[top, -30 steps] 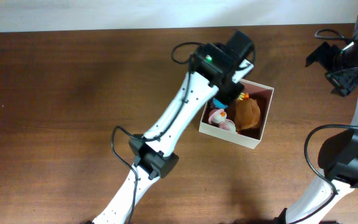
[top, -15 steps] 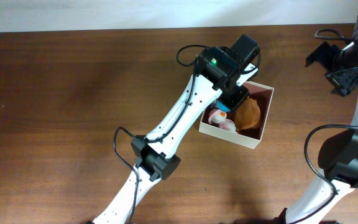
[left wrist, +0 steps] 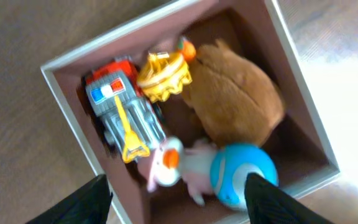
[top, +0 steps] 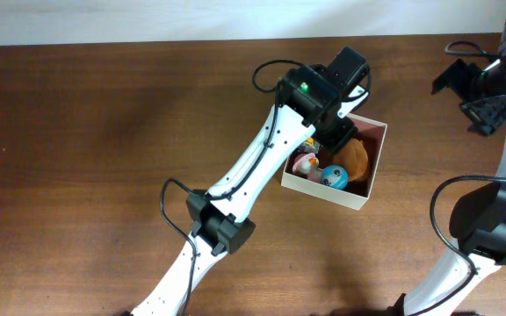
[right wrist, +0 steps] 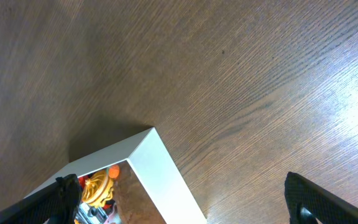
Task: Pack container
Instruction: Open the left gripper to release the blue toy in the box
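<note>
Container (top: 321,190) sits on the worktop (top: 104,132), right of centre, open top, square to nothing, slightly turned. Inside: brown plush (left wrist: 235,102), blue ball (left wrist: 241,174), pink toy (left wrist: 179,165), toy truck (left wrist: 123,115), yellow toy (left wrist: 163,74), all loose and touching. Left claw (left wrist: 176,186) hovers right over the box, fingers (left wrist: 86,202) spread, nothing between them. Right claw (top: 468,92) is well off to the far right edge, wide open, empty.

Handling guess: thin cardboard, light even when filled, walls likely flex if squeezed mid-span. It probably slides easily on the wood. Best hold looks like a pinch over one wall near a corner, where it is stiffest. Keep it level or the toys spill.
</note>
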